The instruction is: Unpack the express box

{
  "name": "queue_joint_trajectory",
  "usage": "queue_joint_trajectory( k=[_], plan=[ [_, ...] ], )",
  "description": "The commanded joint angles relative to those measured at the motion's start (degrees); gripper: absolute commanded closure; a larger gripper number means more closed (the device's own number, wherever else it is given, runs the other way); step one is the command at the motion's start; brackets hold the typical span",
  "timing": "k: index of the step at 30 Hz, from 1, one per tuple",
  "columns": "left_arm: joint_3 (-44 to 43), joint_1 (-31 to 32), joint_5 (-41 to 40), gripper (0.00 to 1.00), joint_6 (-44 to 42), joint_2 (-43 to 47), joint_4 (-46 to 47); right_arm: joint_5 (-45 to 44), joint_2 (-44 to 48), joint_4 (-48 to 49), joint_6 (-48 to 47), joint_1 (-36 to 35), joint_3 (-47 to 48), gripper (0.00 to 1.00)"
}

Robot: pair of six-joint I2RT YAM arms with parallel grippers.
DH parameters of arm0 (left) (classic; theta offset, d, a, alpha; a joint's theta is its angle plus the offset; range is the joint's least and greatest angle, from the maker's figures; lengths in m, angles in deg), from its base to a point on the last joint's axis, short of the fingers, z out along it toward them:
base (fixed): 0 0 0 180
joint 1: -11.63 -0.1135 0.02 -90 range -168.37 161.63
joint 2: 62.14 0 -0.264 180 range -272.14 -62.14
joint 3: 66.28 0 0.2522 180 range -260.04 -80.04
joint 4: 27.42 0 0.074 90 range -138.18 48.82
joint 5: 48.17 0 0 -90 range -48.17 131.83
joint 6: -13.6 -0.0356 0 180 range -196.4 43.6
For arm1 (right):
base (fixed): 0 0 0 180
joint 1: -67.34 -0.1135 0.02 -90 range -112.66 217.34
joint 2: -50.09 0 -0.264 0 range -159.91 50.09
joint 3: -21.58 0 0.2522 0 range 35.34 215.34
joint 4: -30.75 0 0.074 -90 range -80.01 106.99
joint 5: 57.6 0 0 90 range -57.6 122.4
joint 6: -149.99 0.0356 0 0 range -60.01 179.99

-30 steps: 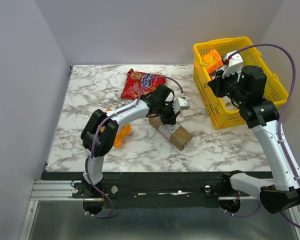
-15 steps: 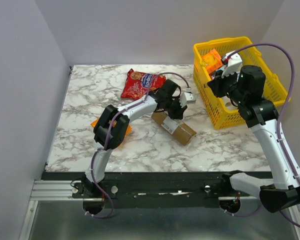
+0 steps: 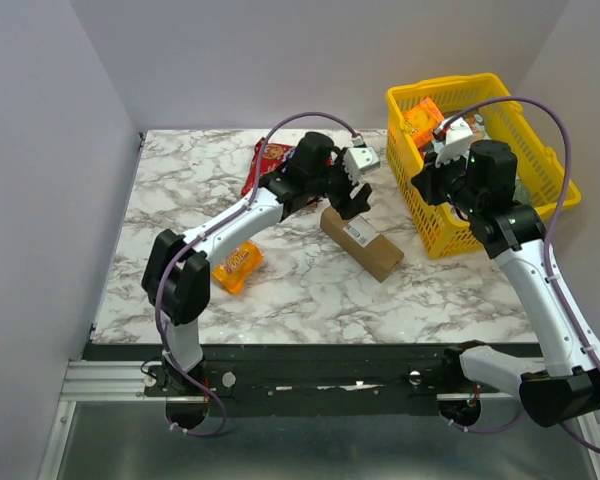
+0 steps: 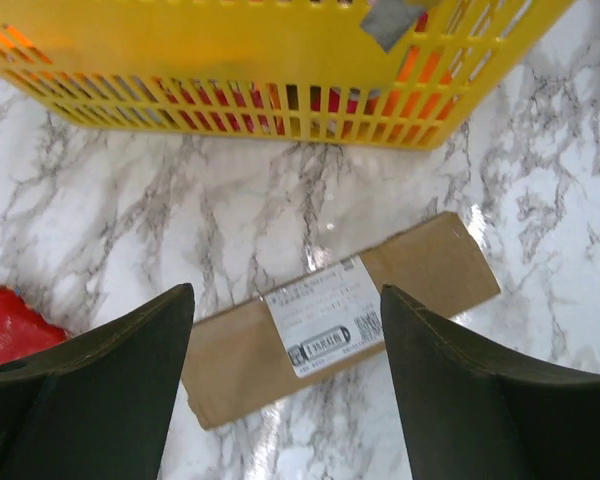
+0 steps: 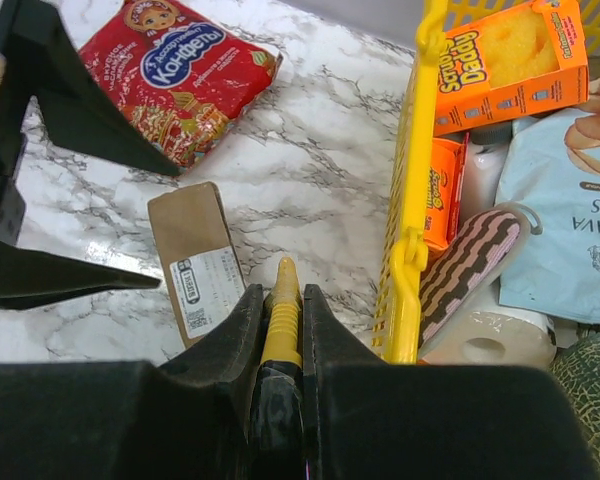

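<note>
The express box (image 3: 362,240), a brown carton with a white label, lies flat on the marble table, angled toward the near right. It also shows as the express box (image 4: 340,315) and the express box (image 5: 198,260). My left gripper (image 3: 352,198) hovers open well above its far end, jaws wide apart and empty (image 4: 285,295). My right gripper (image 3: 425,185) hangs beside the basket, to the right of the box, and is shut (image 5: 283,290) on a yellow ridged tool (image 5: 283,300) whose tip points down at the table near the box's end.
A yellow basket (image 3: 540,140) at the back right holds snack packs and a roll; its wall (image 4: 230,40) and rim (image 5: 420,150) are close to the box. A red snack bag (image 3: 270,160) lies behind the left gripper. An orange pack (image 3: 235,265) lies at left.
My left gripper has opened and drawn up and back. The box has slid toward the right. The right arm has shifted slightly down, still gripping the tool.
</note>
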Motion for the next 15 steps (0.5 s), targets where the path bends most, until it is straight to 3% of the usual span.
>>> queue_joint_trajectory(
  k=[1, 9, 15],
  plan=[
    [8.92, 0.99, -1.00, 0.25, 1.44, 1.82, 1.63, -0.11, 1.84, 2.37, -0.70, 0.46, -1.79, 1.00],
    [8.41, 3.19, 1.19, 0.48, 3.64, -4.24, 5.94, -1.16, 2.54, 2.11, -1.58, 0.55, -2.06, 1.00],
    [5.86, 4.07, 2.85, 0.50, 2.85, -8.90, 6.39, -1.52, 4.74, 1.24, -1.85, 1.51, -3.90, 1.00]
  ],
)
